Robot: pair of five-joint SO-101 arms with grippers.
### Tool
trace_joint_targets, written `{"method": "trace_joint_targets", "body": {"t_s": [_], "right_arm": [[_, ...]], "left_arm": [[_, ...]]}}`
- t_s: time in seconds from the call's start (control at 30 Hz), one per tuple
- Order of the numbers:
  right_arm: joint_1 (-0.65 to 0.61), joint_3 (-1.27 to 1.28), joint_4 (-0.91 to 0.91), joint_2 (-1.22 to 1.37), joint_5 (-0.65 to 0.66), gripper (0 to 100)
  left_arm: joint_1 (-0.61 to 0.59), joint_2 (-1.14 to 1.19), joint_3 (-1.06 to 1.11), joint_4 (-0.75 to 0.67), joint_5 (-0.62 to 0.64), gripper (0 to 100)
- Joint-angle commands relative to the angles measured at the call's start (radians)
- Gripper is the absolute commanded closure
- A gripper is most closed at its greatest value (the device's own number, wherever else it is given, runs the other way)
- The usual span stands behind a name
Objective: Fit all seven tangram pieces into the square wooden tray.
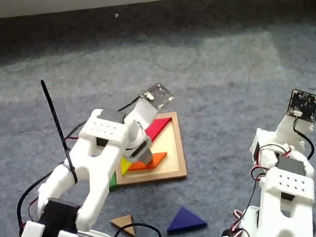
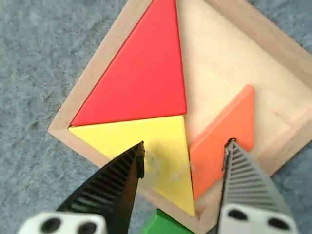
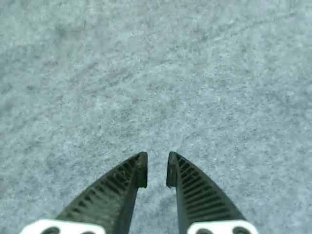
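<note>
The square wooden tray [image 1: 177, 145] lies mid-table with a red triangle [image 1: 158, 127], a yellow triangle [image 1: 126, 167] and an orange piece [image 1: 152, 160] in it. My left gripper [image 2: 185, 148] hovers open just above the yellow triangle [image 2: 161, 146] and the orange piece [image 2: 222, 136], with nothing between its fingers. The red triangle [image 2: 141, 73] lies flat against the tray rim [image 2: 97, 63]. A green piece [image 2: 165, 224] rests outside the tray's corner. My right gripper [image 3: 156, 173] hangs over bare carpet, its fingers nearly together and holding nothing.
A blue triangle [image 1: 186, 219] and a brown triangle [image 1: 123, 223] lie on the grey carpet in front of the tray. The green piece [image 1: 113, 181] sits by the tray's front left corner. The right arm [image 1: 285, 164] stands off to the right.
</note>
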Motion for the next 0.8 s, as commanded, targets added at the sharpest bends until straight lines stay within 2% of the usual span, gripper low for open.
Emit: {"method": "trace_joint_targets", "body": {"t_s": [0.0,0.17,0.27,0.7,0.77], "right_arm": [[-0.016,-0.002,-0.027,-0.022,-0.005,91.8],[-0.016,-0.002,-0.027,-0.022,-0.005,91.8],[-0.016,-0.002,-0.027,-0.022,-0.005,91.8],[-0.016,-0.002,-0.027,-0.022,-0.005,91.8],[-0.015,-0.002,-0.027,-0.022,-0.005,91.8]], "left_arm": [[0.012,0.050,-0.019,-0.031,-0.008,73],[0.012,0.025,-0.015,0.101,-0.086,73],[0.002,0.001,-0.005,0.146,-0.091,73],[-0.088,-0.275,0.047,0.176,-0.083,73],[-0.116,-0.334,0.045,0.176,-0.034,73]]}}
